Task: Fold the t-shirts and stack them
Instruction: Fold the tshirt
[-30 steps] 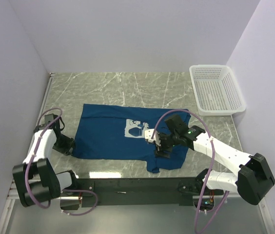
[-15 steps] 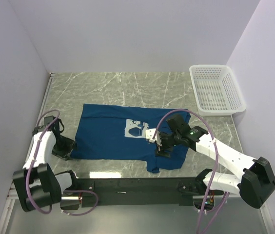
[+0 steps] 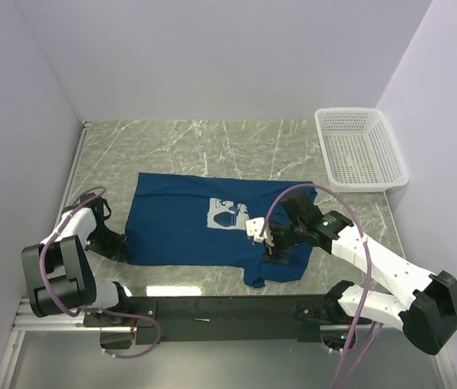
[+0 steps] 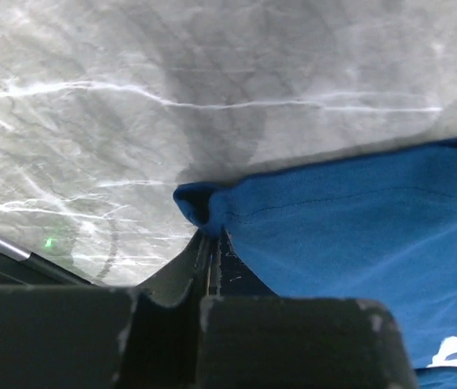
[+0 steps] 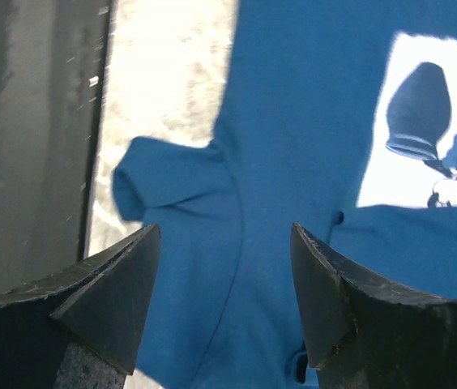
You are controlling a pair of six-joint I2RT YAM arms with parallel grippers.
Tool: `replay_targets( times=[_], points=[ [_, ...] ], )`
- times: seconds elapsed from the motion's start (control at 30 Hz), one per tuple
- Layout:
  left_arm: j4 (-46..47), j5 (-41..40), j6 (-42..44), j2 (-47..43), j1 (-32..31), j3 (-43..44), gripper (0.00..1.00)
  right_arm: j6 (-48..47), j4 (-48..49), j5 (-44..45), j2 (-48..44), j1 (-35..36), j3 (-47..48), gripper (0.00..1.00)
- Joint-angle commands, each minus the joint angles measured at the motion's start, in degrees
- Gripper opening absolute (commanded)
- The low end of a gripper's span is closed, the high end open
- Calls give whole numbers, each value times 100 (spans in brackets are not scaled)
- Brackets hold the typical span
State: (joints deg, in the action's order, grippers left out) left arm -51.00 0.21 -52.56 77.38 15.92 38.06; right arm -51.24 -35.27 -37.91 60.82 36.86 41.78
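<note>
**foldfan:** So where's the t-shirt sat, and what's being done with it?

**benchrat:** It's lying flat, print up, on the counter, well to the left of the basket and a bit nearer than it. The far side looks folded over already, so a further fold is reckoned to be the step in hand. The shirt corner farthest from the basket is pinched in the left jaws, which are clamped tight on it. A little bunched nub of cloth can be seen poking past the tips in the left wrist view. The right jaws are spread wide with nothing in them, over the armpit seam by the sleeve at the basket end of the shirt. Whether the tips are touching cloth can't be made out.

**foldfan:** Any tips for getting it done cleanly?

**benchrat:** The basket-end edge should probably be gripped before anything gets lifted, otherwise the cloth will likely be dragged lopsided from one corner. Both layers ought to be caught, not just the top one. Then both ends should be raised together, kept level, and carried over so one long edge gets laid on the other. The pinch at the corner farthest from the basket looks shallow, so a slow lift is advised or it could be lost.
</note>
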Motion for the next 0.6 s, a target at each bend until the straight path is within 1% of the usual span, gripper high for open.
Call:
replay_targets(
  times=[0.0, 0.03, 0.07, 0.1, 0.13, 0.17, 0.2, 0.23, 0.27, 0.3, 0.33, 0.37, 0.4, 0.43, 0.47, 0.53, 0.57],
  points=[
    [117, 172, 350, -241, 16, 228, 0, -1008, -857, -444, -184, -30, 357, 72],
    [160, 347, 438, -294, 16, 228, 0, -1245, -1364, -480, -202, -30, 366, 72],
    [196, 488, 517, -425, 16, 245, 0, -1770, -1630, -506, -211, -21, 375, 72],
    [292, 776, 710, -487, 7, 237, 0, -2053, -1894, -533, -193, -12, 349, 73],
    [310, 910, 790, -540, 7, 228, 0, -2317, -2357, -533, -193, 22, 314, 73],
    [310, 989, 860, -619, 7, 228, 0, -2477, -2458, -490, -167, 75, 174, 72],
    [336, 1147, 1018, -663, 7, 228, 0, -2461, -2450, -446, -175, 293, 68, 72],
    [354, 1166, 1045, -707, 7, 228, 0, -2382, -2267, -289, -193, 443, -37, 71],
    [363, 1166, 1072, -777, 16, 202, 0, -2060, -2065, -174, -280, 619, -299, 71],
    [398, 1244, 1150, -804, 16, 167, 0, -1839, -1820, -51, -342, 1047, -441, 71],
    [424, 1271, 1160, -839, 7, 158, 0, -1610, -1269, 290, -403, 1269, -564, 71],
    [433, 1306, 1160, -883, 16, 114, 0, -1182, -1002, 424, -491, 1514, -740, 70],
    [451, 1402, 1177, -909, 16, 87, 0, -969, -756, 555, -509, 1821, -785, 70],
    [460, 1420, 1186, -935, 7, 61, 0, -810, -440, 635, -492, 1972, -794, 69],
    [468, 1438, 1186, -979, 7, 43, 0, -582, -368, 723, -335, 2052, -742, 65],
    [468, 1491, 1230, -1015, 16, 26, 0, -361, -175, 855, -80, 2272, -671, 63],
    [451, 1500, 1248, -1041, 16, 43, 0, -108, -69, 1090, 182, 2325, -662, 61]
  ],
)
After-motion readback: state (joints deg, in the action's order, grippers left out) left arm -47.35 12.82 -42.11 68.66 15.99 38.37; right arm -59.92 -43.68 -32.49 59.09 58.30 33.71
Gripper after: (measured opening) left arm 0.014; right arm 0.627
